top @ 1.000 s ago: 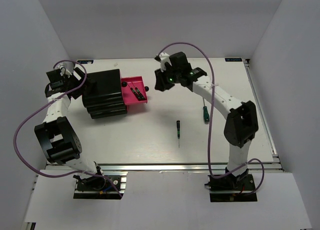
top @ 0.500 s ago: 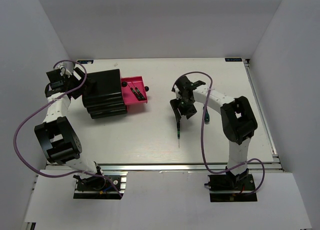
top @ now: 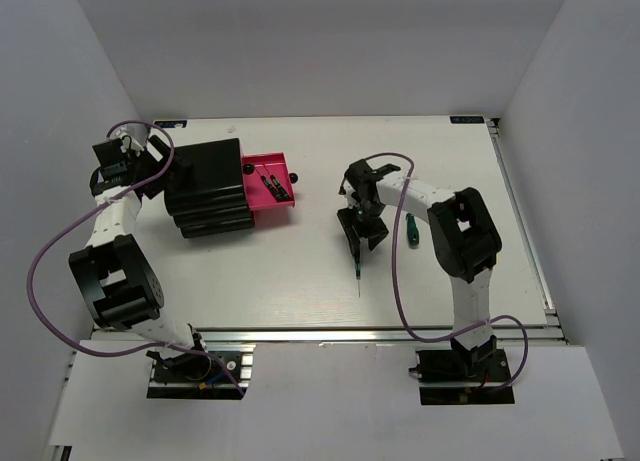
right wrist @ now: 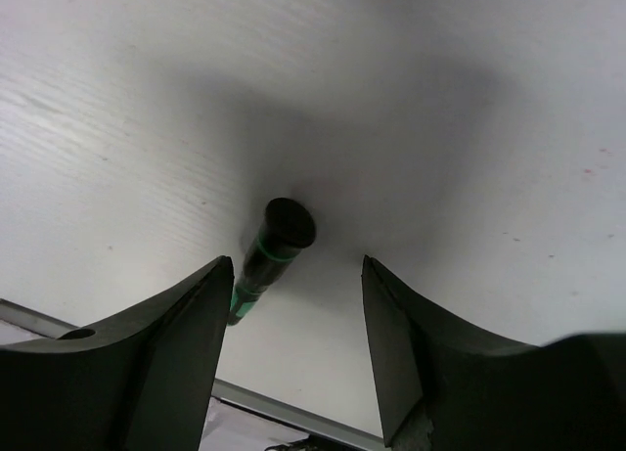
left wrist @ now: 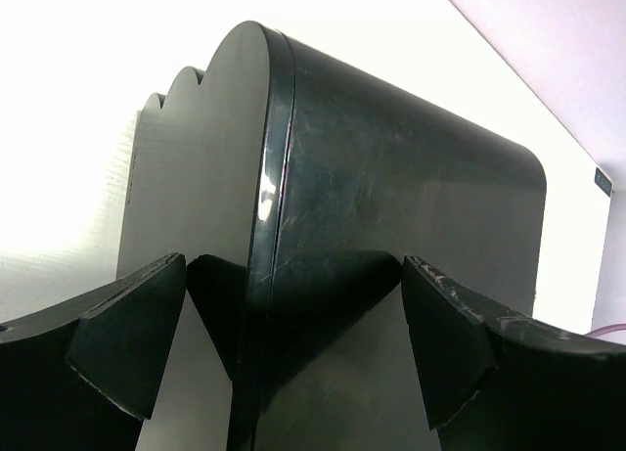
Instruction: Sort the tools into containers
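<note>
**Right arm over the loose screwdriver, jaws open**

On the table (top: pixel 300 271) near centre, the right gripper (top: pixel 360 233) sits low, jaws apart, holding nothing. In the wrist view a slim screwdriver (right wrist: pixel 277 241) lies between the fingers (right wrist: pixel 186 343), handle end toward the camera and nearer the left-hand finger; can't tell if it touches. From above, it pokes out from under the gripper toward 6 o'clock. The bigger green screwdriver (top: pixel 410 229) lies on the table at the gripper's 3 o'clock, near but apart.

The black cabinet (top: pixel 205 189) is toward the table's 9 o'clock. One pink drawer (top: pixel 262 201) is pulled out toward 3 o'clock, with two slim screwdrivers (top: pixel 270 184) side by side inside. The left gripper (left wrist: pixel 293 275) is at the cabinet's back, 9 o'clock side; jaws wide apart — one finger each side of the rounded rear edge, gripping nothing.
</note>
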Tool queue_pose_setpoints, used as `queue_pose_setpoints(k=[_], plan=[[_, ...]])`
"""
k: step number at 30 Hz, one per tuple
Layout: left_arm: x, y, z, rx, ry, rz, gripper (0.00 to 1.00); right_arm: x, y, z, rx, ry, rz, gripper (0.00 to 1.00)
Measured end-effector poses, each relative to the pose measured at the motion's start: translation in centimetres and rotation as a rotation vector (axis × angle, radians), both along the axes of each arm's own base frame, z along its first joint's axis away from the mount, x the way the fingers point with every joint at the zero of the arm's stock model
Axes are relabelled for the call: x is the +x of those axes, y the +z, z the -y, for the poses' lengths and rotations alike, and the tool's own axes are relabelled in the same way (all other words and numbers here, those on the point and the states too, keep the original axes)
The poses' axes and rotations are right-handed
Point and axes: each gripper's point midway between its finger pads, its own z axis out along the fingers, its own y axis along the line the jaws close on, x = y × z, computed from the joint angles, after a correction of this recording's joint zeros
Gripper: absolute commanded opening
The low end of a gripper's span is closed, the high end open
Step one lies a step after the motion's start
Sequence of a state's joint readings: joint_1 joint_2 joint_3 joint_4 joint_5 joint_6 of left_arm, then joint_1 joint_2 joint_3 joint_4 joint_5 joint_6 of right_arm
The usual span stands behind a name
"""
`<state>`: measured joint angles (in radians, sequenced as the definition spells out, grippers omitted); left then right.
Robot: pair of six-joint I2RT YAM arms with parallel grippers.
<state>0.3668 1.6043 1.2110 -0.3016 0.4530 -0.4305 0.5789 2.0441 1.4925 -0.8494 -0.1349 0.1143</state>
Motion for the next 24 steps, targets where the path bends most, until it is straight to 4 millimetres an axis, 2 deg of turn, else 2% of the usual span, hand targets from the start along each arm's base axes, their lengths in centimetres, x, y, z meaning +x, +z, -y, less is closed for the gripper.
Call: queue_pose_setpoints(k=[8, 12, 15, 16, 18, 19, 24], plan=[[-0.1, 0.0, 0.0, 0.006, -0.004, 0.004, 0.97, -1.2, 0.1, -2.0, -0.041, 0.051, 0.041, 0.56], [-0.1, 0.0, 0.0, 0.008, -0.007, 0.004, 0.97, -1.7, -0.2, -2.8, -0.058, 0.076, 0.058, 0.49], [-0.1, 0.0, 0.1, 0.009, -0.010, 0.005, 0.97, -1.8, -0.6, -2.6, -0.075, 0.069, 0.058, 0.32], [-0.1, 0.0, 0.1, 0.010, -0.010, 0.005, 0.97, -1.7, -0.7, -2.4, -0.084, 0.061, 0.060, 0.21], [-0.1, 0.0, 0.1, 0.011, -0.012, 0.006, 0.97, -1.7, -0.7, -2.0, -0.089, 0.044, 0.063, 0.11], [-0.1, 0.0, 0.1, 0.011, -0.013, 0.007, 0.97, -1.7, -0.7, -1.9, -0.088, 0.036, 0.064, 0.00], [-0.2, 0.1, 0.1, 0.014, -0.016, 0.010, 0.97, -1.1, -0.4, -2.2, -0.028, 0.064, 0.062, 0.00]])
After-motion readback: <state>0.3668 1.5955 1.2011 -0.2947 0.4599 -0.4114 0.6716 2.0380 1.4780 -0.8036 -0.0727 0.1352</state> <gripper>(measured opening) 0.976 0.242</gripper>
